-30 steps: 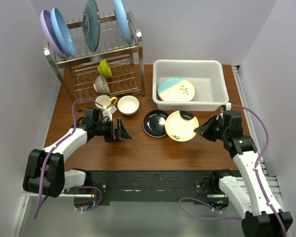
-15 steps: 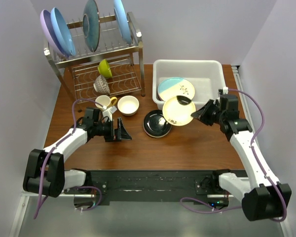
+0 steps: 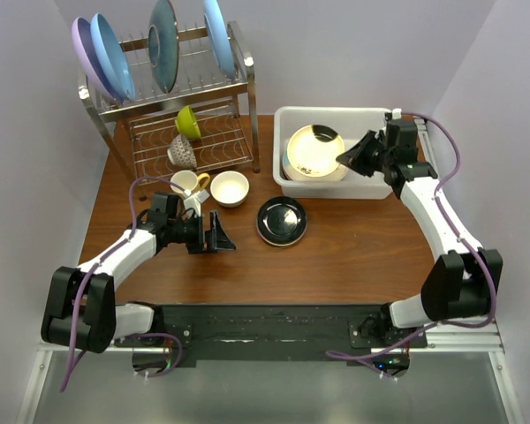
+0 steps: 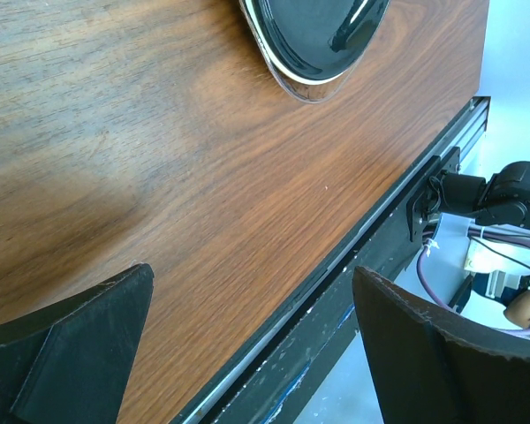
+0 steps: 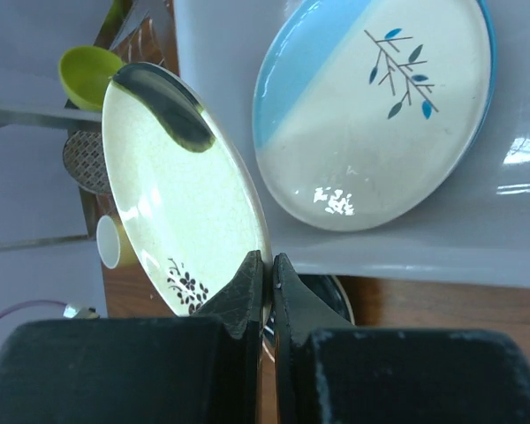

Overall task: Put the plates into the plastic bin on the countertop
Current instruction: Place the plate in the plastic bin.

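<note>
Overhead looks down; two wrist close-ups.
Left wrist shares the black plate (image 3: 281, 220) at centre; right wrist shares the bin (image 3: 375, 188) at 1 o'clock.

The reddish wood countertop (image 3: 353, 256) carried the white plastic bin (image 3: 336, 189) at its far right, a steel wire rack (image 3: 203, 146) far left, and 1 glossy black plate (image 3: 281, 220), 1 cream bowl (image 3: 230, 188) and 1 mug (image 3: 187, 183) nearer.

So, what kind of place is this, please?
Likely a mock kitchen counter for robot testing: a steel dish rack with large plates, and a white plastic bin on a wood-grain countertop.
</note>
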Controlling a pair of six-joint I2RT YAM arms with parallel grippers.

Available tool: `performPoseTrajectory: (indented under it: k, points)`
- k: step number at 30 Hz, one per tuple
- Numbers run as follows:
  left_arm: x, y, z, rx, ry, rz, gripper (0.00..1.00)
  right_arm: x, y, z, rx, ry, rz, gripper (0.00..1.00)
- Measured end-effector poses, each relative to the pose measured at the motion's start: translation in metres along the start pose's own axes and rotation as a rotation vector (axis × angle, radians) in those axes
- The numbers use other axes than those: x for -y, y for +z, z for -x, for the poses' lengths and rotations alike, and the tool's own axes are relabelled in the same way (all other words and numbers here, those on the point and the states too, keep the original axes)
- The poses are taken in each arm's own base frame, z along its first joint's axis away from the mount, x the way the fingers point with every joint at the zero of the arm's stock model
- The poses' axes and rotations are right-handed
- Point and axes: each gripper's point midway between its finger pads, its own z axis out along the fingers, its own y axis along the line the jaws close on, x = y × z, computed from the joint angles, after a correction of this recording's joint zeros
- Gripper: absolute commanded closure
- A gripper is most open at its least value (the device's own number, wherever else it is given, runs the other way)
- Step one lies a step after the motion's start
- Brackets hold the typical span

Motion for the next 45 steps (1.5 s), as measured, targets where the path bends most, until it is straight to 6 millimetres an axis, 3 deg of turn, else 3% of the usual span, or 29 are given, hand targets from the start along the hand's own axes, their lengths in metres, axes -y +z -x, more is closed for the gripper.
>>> performPoseTrajectory:
  k: [6,11,22,31,45]
  points:
    - [0.001,0.000,0.000,-0.001,0.000,-0.004,0.00,0.028,0.039,-0.002,-0.055,0.045,-0.042,1.00]
    - [0.001,0.000,-0.001,-0.002,0.000,-0.006,0.00,0.045,0.059,-0.005,-0.092,0.081,-0.057,1.00]
    - [0.001,0.000,0.001,0.004,0.007,-0.009,0.00,0.055,0.076,-0.001,-0.101,0.104,-0.047,0.99]
    - [0.002,0.000,0.002,0.007,0.010,-0.010,0.00,0.077,0.100,-0.022,-0.176,0.152,-0.075,0.96]
    - [0.002,0.000,0.002,0.007,0.010,-0.010,0.00,0.081,0.114,-0.022,-0.173,0.190,-0.075,0.72]
